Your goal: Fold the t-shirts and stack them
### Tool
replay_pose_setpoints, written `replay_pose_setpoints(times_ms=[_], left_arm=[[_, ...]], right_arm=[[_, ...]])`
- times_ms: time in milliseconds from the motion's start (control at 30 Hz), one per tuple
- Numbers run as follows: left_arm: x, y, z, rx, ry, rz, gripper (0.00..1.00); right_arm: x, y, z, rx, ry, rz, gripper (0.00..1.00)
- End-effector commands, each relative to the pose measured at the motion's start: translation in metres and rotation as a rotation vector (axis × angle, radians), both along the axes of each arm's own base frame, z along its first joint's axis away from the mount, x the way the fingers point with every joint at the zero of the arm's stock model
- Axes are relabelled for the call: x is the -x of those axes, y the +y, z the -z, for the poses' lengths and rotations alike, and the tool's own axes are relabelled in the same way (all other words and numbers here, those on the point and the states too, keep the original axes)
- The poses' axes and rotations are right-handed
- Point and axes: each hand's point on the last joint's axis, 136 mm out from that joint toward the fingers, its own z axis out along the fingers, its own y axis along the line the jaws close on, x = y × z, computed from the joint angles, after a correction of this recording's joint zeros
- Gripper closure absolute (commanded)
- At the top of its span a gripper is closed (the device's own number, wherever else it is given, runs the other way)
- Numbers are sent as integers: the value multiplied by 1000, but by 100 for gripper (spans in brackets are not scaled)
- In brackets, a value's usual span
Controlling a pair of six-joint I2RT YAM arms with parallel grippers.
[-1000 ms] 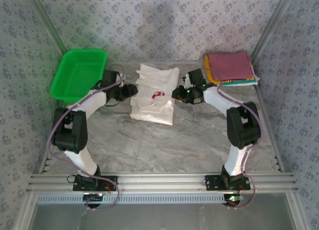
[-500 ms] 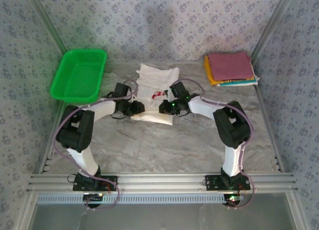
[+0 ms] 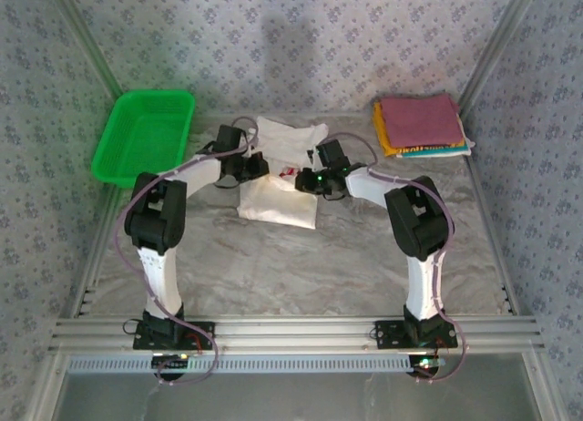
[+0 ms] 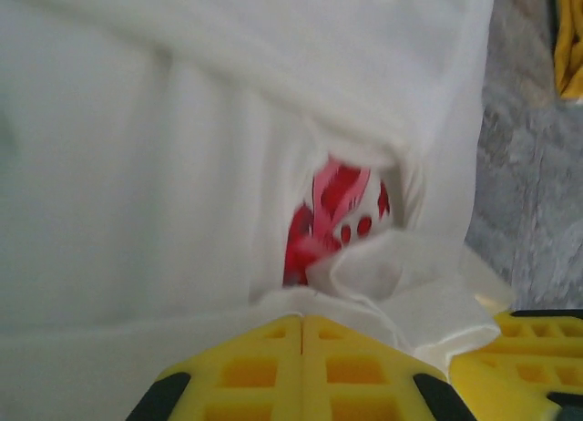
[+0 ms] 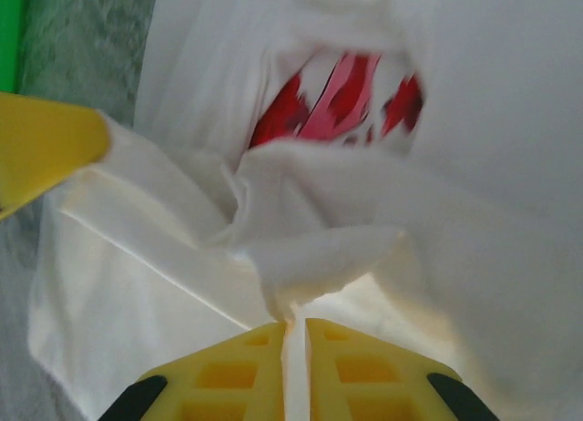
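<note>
Where both arms bend inward from the near edge, the left gripper (image 4: 301,328) and right gripper (image 5: 293,334) each pinch the shirt (image 3: 273,200) between closed fingers, nearly meeting over it mid-table; folds hide most of its red print (image 4: 332,211). Farther back, the folded pile (image 3: 421,122) sits right, the basket (image 3: 144,137) left

Readable text: none in any view.
white t-shirt (image 3: 273,204) print (image 4: 342,198): red shapes and dots on white, exposed in a gap between folds. Possibly fragments of lettering, but too blurred and too covered to resolve into characters.
print, right wrist view (image 5: 337,97): red strokes on white; no letter can be made out.
folded stack (image 3: 424,120): plain maroon, yellow and teal cloth; no legible tag.
green basket (image 3: 144,138): no legible marking.
</note>
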Motion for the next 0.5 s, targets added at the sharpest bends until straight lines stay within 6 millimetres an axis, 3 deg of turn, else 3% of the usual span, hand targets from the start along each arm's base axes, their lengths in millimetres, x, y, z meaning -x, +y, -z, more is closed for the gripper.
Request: replay_pose_setpoints(times_ms=[0, 67, 200, 300, 467], left_arm=[[-29, 11, -7, 9, -10, -22, 76], [-42, 21, -8, -40, -18, -39, 57], [-42, 32, -29, -66, -85, -75, 44], [-20, 38, -40, -81, -123, -95, 43], [27, 32, -26, -88, -124, -69, 44]], right_arm=[[-32, -7, -1, 9, -57, 30, 85], [-45, -13, -4, 12, -57, 50, 85], [-46, -18, -31, 17, -101, 57, 85], [-24, -13, -44, 49, -111, 18, 84], [19, -1, -45, 39, -103, -26, 83]])
